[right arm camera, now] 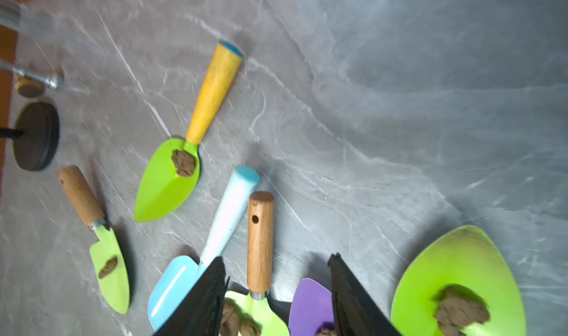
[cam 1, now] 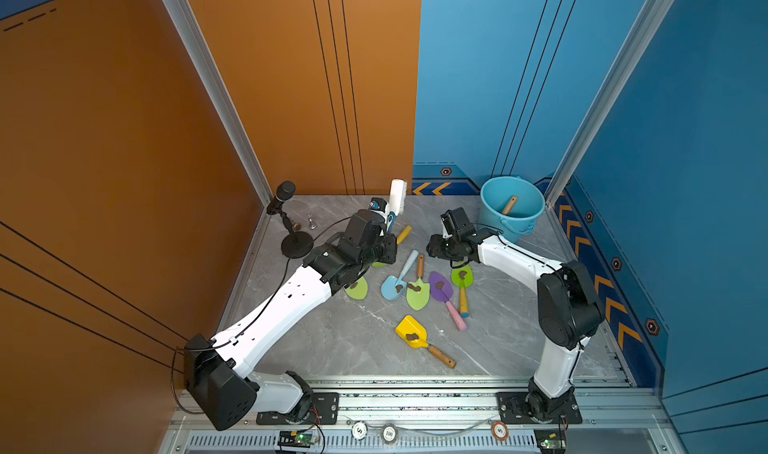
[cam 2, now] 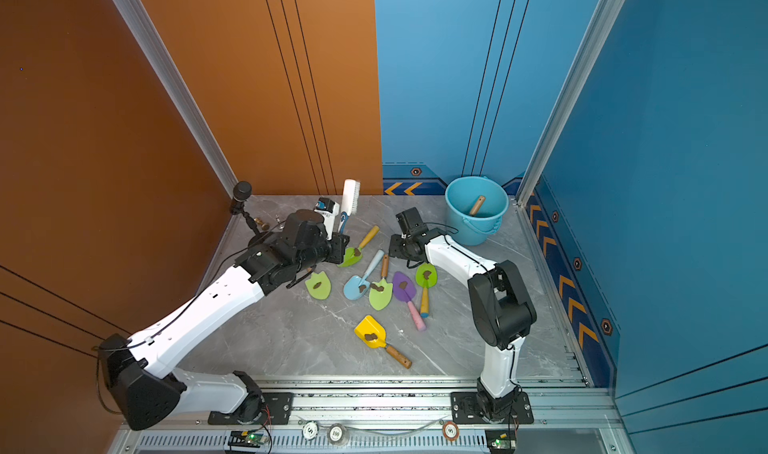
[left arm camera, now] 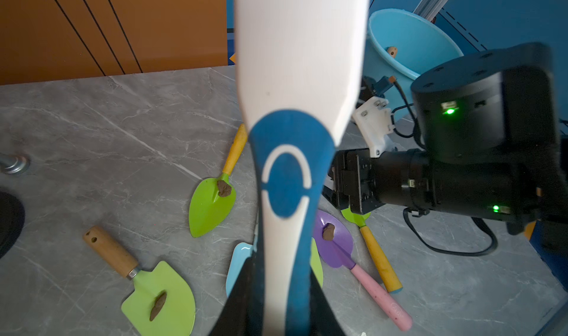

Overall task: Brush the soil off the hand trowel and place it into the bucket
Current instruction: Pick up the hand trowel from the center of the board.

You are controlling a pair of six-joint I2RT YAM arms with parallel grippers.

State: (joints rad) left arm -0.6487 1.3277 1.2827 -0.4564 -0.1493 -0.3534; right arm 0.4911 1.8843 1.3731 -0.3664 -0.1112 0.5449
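brush point(left arm camera: 298, 57) clamped in the left gripper point(left arm camera: 282, 313), right gripper point(right arm camera: 276, 257) jaws apart and empty over the wood-handled trowel point(right arm camera: 260, 226) lying on the table point(cam 1: 353, 339) with soil point(right arm camera: 233, 317) on its blade, apart from the bucket point(cam 1: 492, 219), so this looks like the pickup step, calling for a descent and a squeeze on the handle.

You see the whole tabletop point(cam 1: 332, 348) from high above its front edge; both wrist cameras closely share the trowels point(left arm camera: 212, 208) point(right arm camera: 167, 180).

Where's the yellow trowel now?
In both top views, the yellow trowel lies by itself toward the robot's edge of the table, nearest a green wood-handled trowel.
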